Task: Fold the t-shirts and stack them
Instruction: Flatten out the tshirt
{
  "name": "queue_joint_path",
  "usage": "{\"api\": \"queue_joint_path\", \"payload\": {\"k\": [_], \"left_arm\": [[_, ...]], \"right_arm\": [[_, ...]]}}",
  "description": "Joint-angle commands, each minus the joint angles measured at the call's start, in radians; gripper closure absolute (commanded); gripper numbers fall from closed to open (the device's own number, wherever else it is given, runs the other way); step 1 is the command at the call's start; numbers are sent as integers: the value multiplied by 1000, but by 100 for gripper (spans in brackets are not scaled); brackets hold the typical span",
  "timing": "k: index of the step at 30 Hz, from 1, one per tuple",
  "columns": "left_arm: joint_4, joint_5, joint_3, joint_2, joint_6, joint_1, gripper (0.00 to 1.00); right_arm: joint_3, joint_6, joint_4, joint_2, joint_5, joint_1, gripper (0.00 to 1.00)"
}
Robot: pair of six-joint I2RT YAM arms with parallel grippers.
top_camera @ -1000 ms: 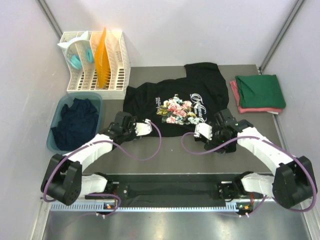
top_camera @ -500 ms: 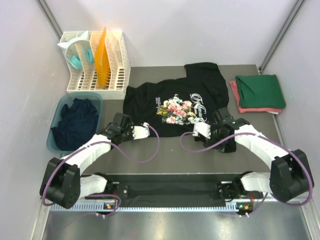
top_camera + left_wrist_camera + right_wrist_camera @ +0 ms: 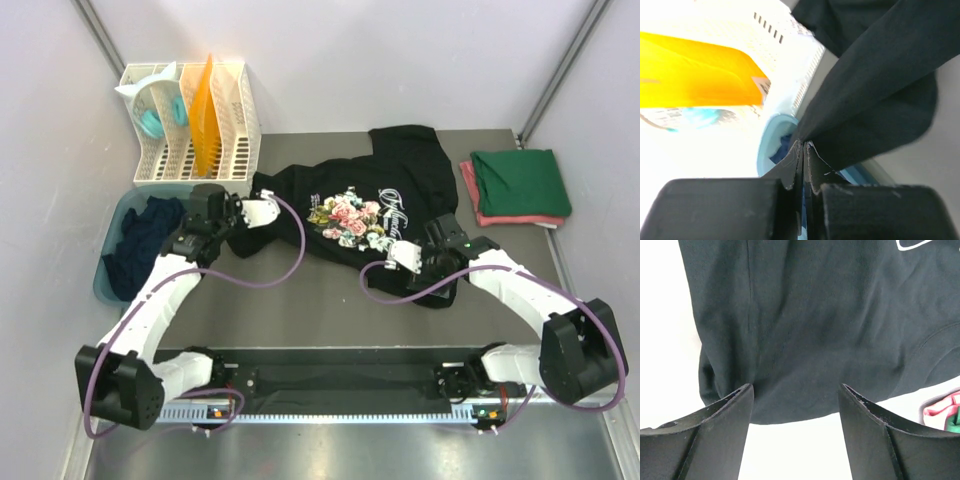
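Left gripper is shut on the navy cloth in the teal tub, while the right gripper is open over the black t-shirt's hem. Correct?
No. The left gripper is shut on the black t-shirt, not the navy cloth, which lies in the teal tub; the left wrist view shows this. The right gripper is open over the hem.

rack [image 3: 190, 120] behind tub [image 3: 108, 262], t-shirt [image 3: 330, 190] perhaps touching rack

Left arm [image 3: 160, 290] is leaning far forward, left gripper [image 3: 804, 145] pinching tightly closed; right gripper [image 3: 796, 390] is hovering low, jaws parted.
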Motion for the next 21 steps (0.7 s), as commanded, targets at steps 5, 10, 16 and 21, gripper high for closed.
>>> {"api": "queue_joint_path", "payload": {"k": [5,10,16,21], "left_arm": [[-216,104,-52,-122,149,4,65],[-204,94,-112,-178,187,4,37],[-158,96,-115,-153,149,4,36],[-126,105,-98,-117,104,4,35]], "right_arm": [[4,-49,-22,-33,16,8,28],[18,-85,-136,-84,-24,10,25],[6,-145,-231,-167,-52,28,21],[-46,-113,-217,-171,-65,94,21]]}}
